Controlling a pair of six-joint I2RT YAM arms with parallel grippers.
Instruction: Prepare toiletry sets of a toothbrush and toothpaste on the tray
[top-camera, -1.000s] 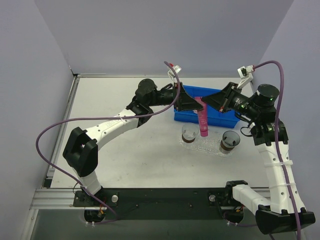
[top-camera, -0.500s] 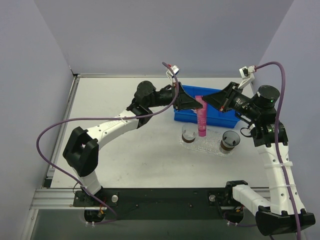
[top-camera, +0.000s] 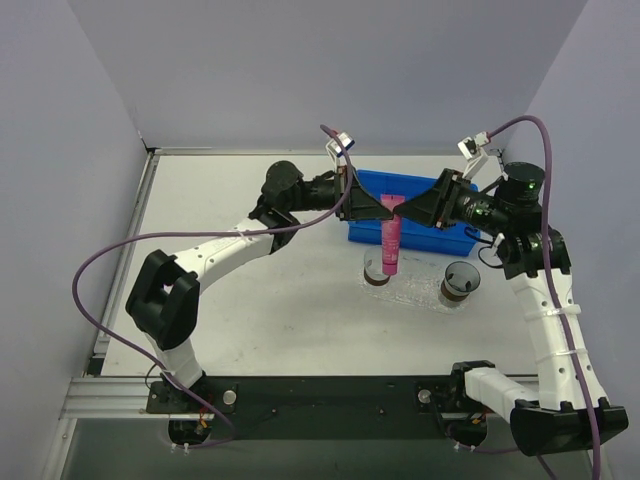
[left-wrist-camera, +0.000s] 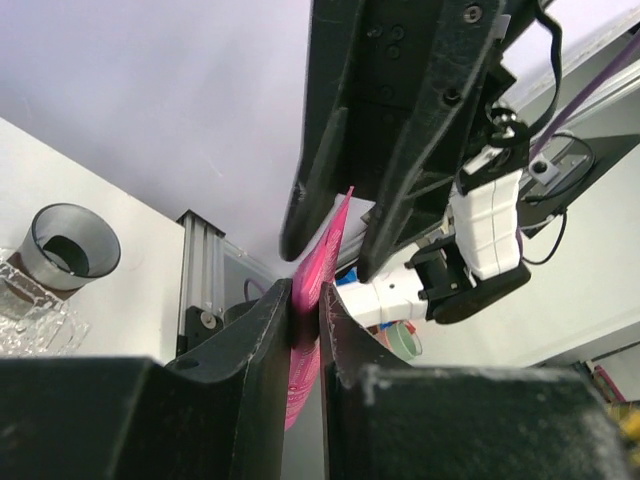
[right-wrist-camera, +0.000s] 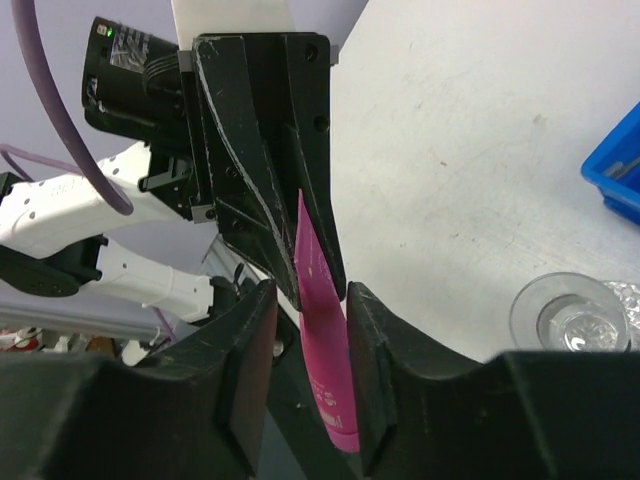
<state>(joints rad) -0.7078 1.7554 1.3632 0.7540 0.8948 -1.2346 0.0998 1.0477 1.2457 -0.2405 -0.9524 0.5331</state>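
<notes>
The toothpaste (top-camera: 390, 245), the pink tube, hangs cap-down over the small cup (top-camera: 375, 270) on the tray (top-camera: 418, 293). The left gripper (left-wrist-camera: 305, 300) is clenched on its flat crimped end, while the right gripper (right-wrist-camera: 310, 300) sits loose around it, not pinching. Looks light and squishy, probably a bit slick — I'd hold it by that stiff crimp, not the soft belly

you have bright, even light from above, faint shadows on the table (top-camera: 280, 300), wrist views soft up close.
</notes>
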